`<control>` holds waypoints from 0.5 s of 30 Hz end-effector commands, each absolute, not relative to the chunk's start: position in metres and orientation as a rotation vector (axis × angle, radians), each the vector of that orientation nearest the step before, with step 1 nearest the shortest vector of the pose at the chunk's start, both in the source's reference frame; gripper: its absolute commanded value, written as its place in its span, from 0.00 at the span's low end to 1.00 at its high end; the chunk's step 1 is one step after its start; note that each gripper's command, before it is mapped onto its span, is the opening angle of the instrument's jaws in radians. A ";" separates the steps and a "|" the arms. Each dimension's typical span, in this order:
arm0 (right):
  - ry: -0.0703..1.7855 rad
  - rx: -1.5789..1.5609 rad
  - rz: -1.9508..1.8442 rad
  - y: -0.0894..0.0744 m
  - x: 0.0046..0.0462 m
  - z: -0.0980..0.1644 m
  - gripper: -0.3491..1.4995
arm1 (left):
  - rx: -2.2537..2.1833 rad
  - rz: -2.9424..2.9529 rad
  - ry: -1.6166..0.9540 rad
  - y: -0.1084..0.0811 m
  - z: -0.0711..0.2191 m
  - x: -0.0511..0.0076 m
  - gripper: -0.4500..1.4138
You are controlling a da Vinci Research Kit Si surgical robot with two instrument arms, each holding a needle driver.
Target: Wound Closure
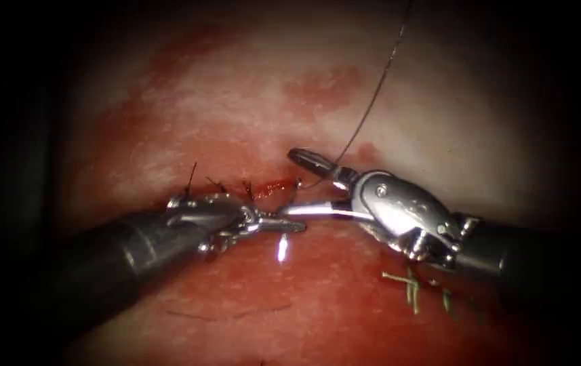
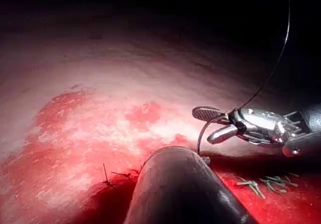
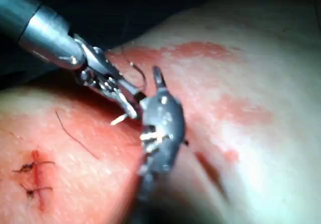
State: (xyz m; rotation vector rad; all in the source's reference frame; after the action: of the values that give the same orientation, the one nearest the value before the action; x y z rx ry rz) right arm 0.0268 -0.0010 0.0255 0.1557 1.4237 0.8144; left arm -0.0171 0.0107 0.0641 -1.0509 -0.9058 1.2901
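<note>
The cut (image 1: pixel 271 186) lies across the tissue (image 1: pixel 236 102), with dark stitches (image 1: pixel 217 184) on its left part. My left tool (image 1: pixel 290 225) reaches in from the lower left, jaws shut on the thin curved needle (image 2: pixel 199 136), which is out of the tissue. From that grip the needle (image 3: pixel 142 73) arcs up to its tail. My right tool (image 1: pixel 289 184) comes from the right, jaws wide open around that arc and gripping nothing. Dark thread (image 1: pixel 378 88) rises from the needle's tail by the right tool's hinge. A short bright sliver (image 1: pixel 281 248) shows below the left jaws; what it is I cannot tell.
Red fluid (image 1: pixel 324 85) stains the tissue around the cut. Green thread stitches (image 1: pixel 412 288) sit under the right tool's shaft. Short cut thread ends (image 1: pixel 191 173) stand up from the dark stitches. A loose dark strand (image 1: pixel 222 316) lies on the near tissue.
</note>
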 end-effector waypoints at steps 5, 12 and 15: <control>1.382 0.188 0.868 0.000 0.0277 0.026 0.52 | -1.047 1.295 -0.905 0.011 0.064 -0.0176 0.00; 1.361 0.190 0.863 -0.001 0.0275 0.026 0.14 | -1.046 1.293 -0.906 0.011 0.064 -0.0176 0.00; 1.358 0.200 0.854 -0.001 0.0276 0.026 0.04 | -1.046 1.293 -0.905 0.011 0.064 -0.0176 0.00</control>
State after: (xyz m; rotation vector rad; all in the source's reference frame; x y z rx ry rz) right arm 0.0268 -0.0008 0.0260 0.1993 1.3530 0.8558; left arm -0.0171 0.0107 0.0636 -1.0439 -0.9057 1.2919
